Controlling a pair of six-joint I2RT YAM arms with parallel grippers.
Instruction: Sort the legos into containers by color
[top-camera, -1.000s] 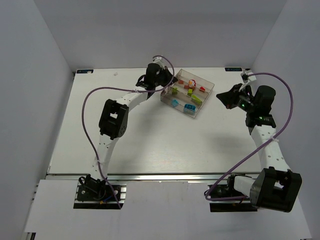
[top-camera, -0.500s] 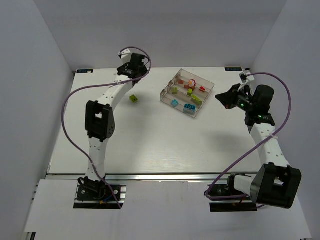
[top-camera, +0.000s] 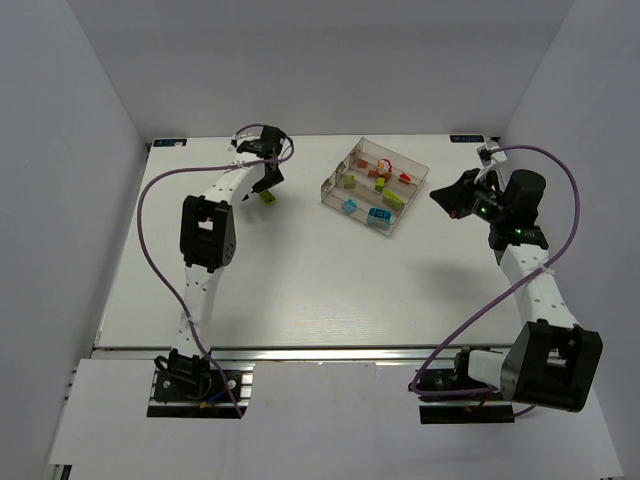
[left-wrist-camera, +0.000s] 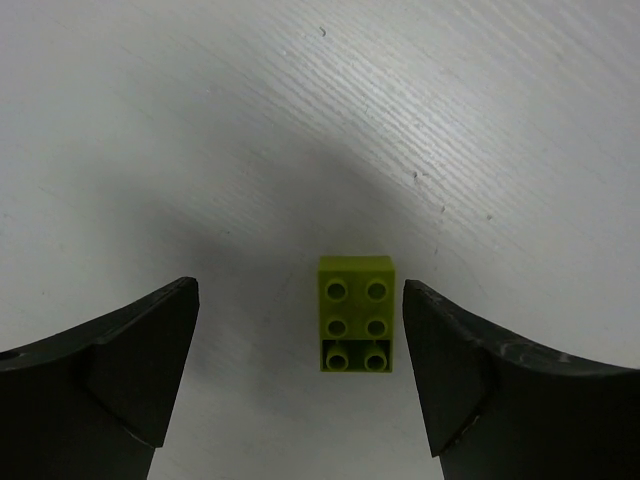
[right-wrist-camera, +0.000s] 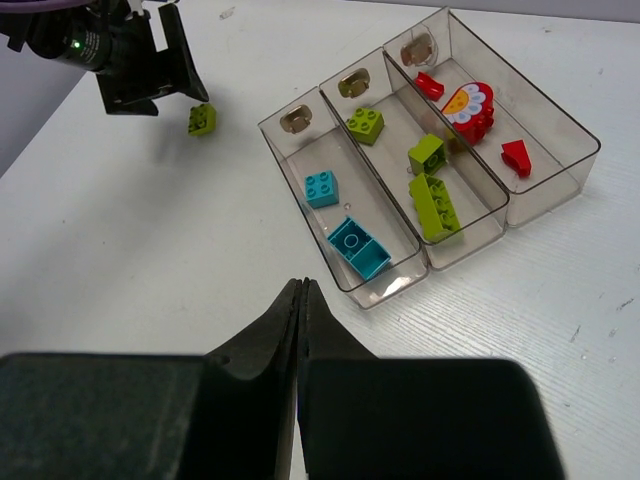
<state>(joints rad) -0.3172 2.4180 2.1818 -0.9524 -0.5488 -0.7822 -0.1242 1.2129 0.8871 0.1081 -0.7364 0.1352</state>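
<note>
One lime green lego (left-wrist-camera: 356, 327) lies studs-up on the white table, left of the tray. My left gripper (left-wrist-camera: 298, 300) is open and points at it on a slant, one finger on each side, touching nothing. The top view shows that lime lego (top-camera: 267, 198) just below the left gripper (top-camera: 266, 188). The clear tray (right-wrist-camera: 555, 190) has three containers. One holds cyan legos (right-wrist-camera: 358, 246), the middle one lime legos (right-wrist-camera: 434, 205), the far one red legos (right-wrist-camera: 517, 156) and a flower piece (right-wrist-camera: 468, 105). My right gripper (right-wrist-camera: 302, 285) is shut and empty, raised to the right of the tray (top-camera: 326, 192).
The grey enclosure walls stand close behind and beside the table. The left arm's purple cable (top-camera: 160, 190) loops over the left part of the table. The right arm (top-camera: 520, 215) stands at the right edge with its cable arching over it.
The left arm swung from the tray's far corner to the left and its gripper opened. It now sits lower near the lime lego. The right arm has not moved.
</note>
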